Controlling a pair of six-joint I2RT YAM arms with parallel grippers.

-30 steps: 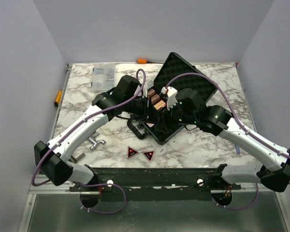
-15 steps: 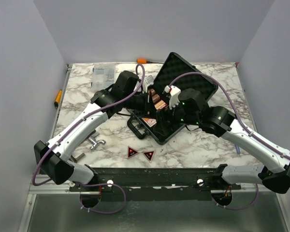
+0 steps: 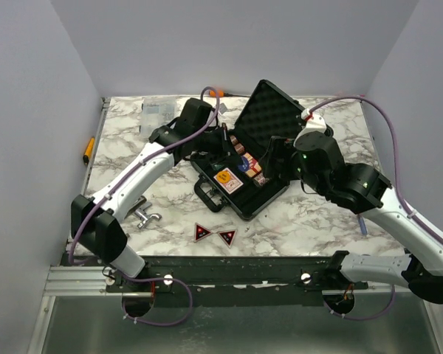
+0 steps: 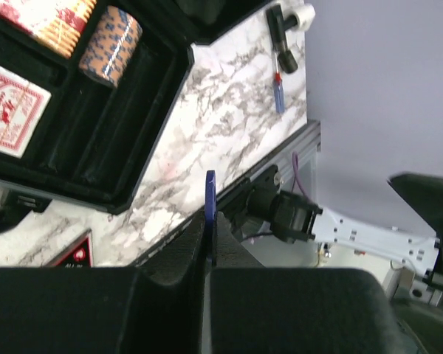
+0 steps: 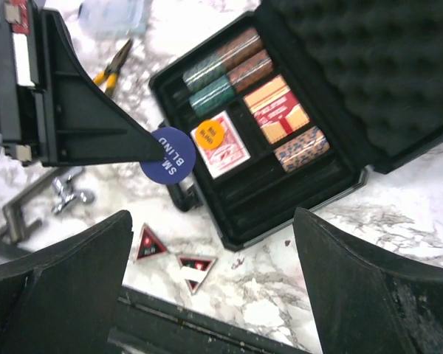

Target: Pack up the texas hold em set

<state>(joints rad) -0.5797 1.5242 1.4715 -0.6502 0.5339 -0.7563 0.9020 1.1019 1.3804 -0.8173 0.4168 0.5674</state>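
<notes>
Marble-patterned tabletop [image 3: 310, 214] is lying under plain grey walls, and both arms are reaching over its middle. The left gripper [image 5: 144, 145] is pinching a blue round button [image 5: 167, 153] lettered "SM. BLIND" between fully closed fingers, holding it in the air above the middle of the briefcase's tray. In the left wrist view only the disc's thin edge is showing. The right gripper [image 5: 213, 221] is hanging with its jaws spread wide, gripping nothing, above the case's right side. The black briefcase is sitting open in the centre of the table, its foam-lined lid [image 3: 280, 122] leaning away toward the back of the table. Chip stacks [image 5: 225, 63] are filling slots in the tray, and the card deck [image 5: 229, 151] is lying beside them with an orange button [image 5: 207, 133] on top. Two red-black triangles [image 3: 201, 232] are lying on the marble near the front edge, apart from the case.
</notes>
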